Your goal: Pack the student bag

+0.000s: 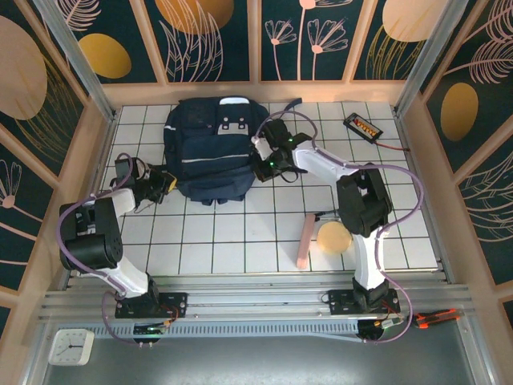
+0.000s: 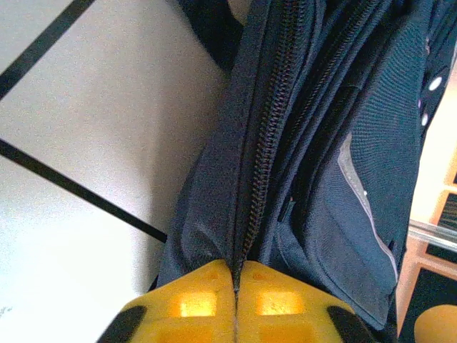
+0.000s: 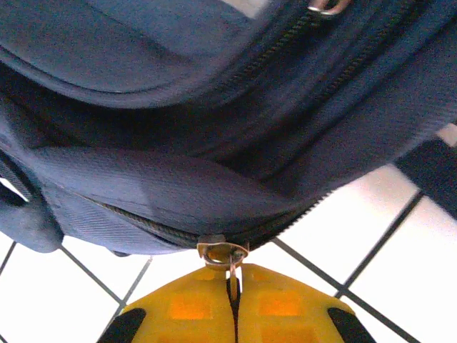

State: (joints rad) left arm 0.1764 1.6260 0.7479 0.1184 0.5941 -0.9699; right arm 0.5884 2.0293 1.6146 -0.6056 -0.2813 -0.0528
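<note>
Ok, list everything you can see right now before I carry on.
bag: one, navy, far middle of table
device: one, black with orange panel, far right
stick: one, pink, near right
ball: one, tan, beside stick
clock: one, white, near-left ledge
tool: one, orange handles, near-right ledge
left gripper: one, yellow, shut on bag's left zip seam
right gripper: one, yellow, shut on zip pull, bag's right side
</note>
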